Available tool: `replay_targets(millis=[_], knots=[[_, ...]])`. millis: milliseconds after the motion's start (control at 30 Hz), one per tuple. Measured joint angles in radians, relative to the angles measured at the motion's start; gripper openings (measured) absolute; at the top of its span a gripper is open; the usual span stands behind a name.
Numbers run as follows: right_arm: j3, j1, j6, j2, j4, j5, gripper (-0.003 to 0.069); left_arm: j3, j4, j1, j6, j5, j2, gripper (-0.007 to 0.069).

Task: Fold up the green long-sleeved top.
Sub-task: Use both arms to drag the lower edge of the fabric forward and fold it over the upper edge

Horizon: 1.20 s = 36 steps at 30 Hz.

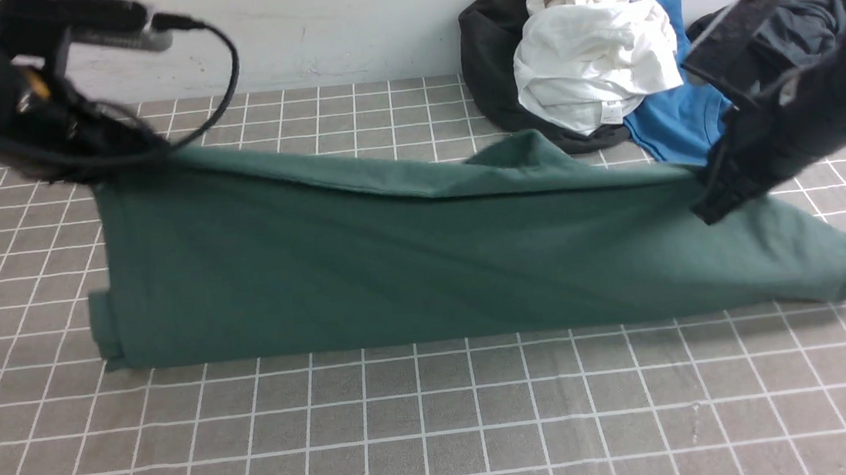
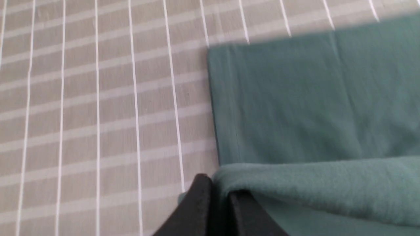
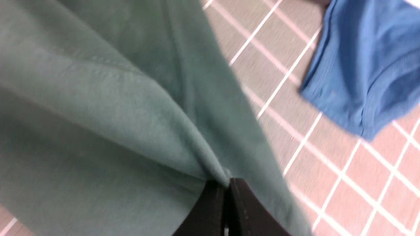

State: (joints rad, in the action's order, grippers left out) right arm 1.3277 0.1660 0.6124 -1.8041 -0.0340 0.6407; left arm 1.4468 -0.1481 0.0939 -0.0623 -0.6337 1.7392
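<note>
in left gripper (image 2: 218,191) and right gripper (image 3: 227,186), green long-sleeved top (image 1: 426,268)

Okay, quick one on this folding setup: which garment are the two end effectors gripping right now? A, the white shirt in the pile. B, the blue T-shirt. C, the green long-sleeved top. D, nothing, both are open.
C: the left end effector and the right end effector are each shut on a pinched fold of the green long-sleeved top, while the blue T-shirt lies apart from them.
</note>
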Motion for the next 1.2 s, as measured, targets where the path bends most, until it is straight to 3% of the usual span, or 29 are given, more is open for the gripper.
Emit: replay_targets(millis=[233, 333, 467, 533, 633, 767, 867, 933, 967, 1033, 1133, 1200], knots=[[0.198, -0.017, -0.066, -0.245, 0.001, -0.027, 0.0003, 0.438, -0.001, -0.003, 0.000, -0.043, 0.441, 0.0036], [0.292, -0.036, -0.188, -0.337, 0.001, -0.009, 0.0050, 0.699, 0.000, -0.006, 0.000, -0.198, 0.659, 0.0129], [0.365, -0.041, -0.293, -0.360, 0.001, 0.073, 0.0150, 1.029, 0.000, -0.010, 0.001, -0.437, 0.845, 0.0322], [0.400, -0.037, -0.307, -0.350, -0.007, 0.088, 0.0177, 1.134, -0.001, -0.010, 0.011, -0.504, 0.873, 0.0382], [0.424, -0.015, -0.310, -0.319, -0.059, 0.095, 0.0173, 1.235, 0.036, -0.010, 0.052, -0.563, 0.860, 0.0409], [0.432, 0.059, -0.190, -0.310, -0.182, 0.117, 0.0096, 1.269, 0.184, -0.009, 0.158, -0.606, 0.800, 0.0340], [0.432, 0.123, -0.056, -0.364, -0.276, 0.130, 0.0013, 1.268, 0.335, -0.008, 0.237, -0.613, 0.758, 0.0217], [0.432, 0.161, 0.048, -0.423, -0.312, 0.096, -0.0008, 1.243, 0.403, -0.007, 0.265, -0.621, 0.723, 0.0122], [0.432, 0.161, 0.048, -0.429, -0.314, 0.091, -0.0008, 1.241, 0.408, -0.007, 0.266, -0.621, 0.719, 0.0113], [0.431, 0.190, 0.167, -0.496, -0.327, -0.020, -0.0012, 1.210, 0.473, -0.005, 0.299, -0.623, 0.666, 0.0022], [0.435, 0.194, 0.204, -0.530, -0.350, -0.181, -0.0013, 1.185, 0.492, 0.000, 0.319, -0.623, 0.612, 0.0000], [0.460, 0.184, 0.171, -0.571, -0.418, -0.401, -0.0013, 1.135, 0.498, 0.007, 0.338, -0.623, 0.530, -0.0008]])
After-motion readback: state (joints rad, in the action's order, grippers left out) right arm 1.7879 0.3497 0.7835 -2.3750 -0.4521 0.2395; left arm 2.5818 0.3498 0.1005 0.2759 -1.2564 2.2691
